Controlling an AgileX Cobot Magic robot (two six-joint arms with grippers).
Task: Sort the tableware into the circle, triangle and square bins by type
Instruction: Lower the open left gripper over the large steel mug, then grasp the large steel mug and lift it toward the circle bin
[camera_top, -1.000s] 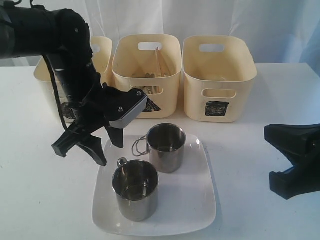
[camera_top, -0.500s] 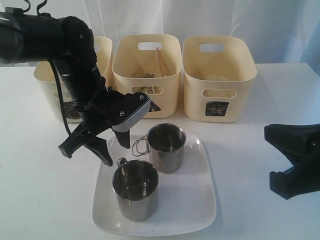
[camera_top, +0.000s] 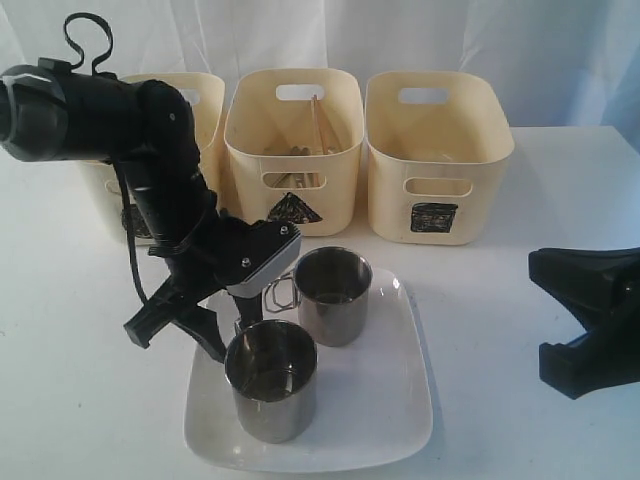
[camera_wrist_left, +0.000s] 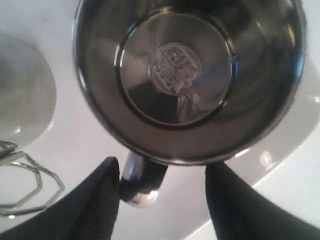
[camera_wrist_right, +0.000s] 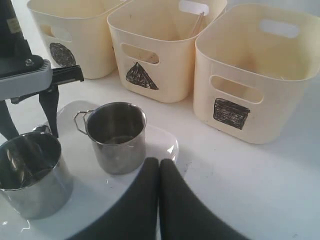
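Since the earlier frame we see the left claw has dropped lower and drawn in over the left rim of the large white square plate, uncovering the black triangle mark on the middle bin, while the mugs, the plate and the right claw have stayed where they were. The left claw is released, its two black fingers standing wide apart on either side of the small handle of the nearer steel mug, not pressing it. That mug stands upright on the plate's near left part. The second steel mug, also upright, stands at the plate's far side with its wire handle turned to the left, a little apart from the first. The plate lies on the white table by the middle of its near edge. Along the far edge three cream plastic bins stand in a row: the circle bin at the left, partly behind the arm, the triangle bin in the middle with wooden chopsticks leaning inside, and the square bin at the right. The right claw is clenched on nothing, low by the table's right edge, its tips pointing towards the plate.
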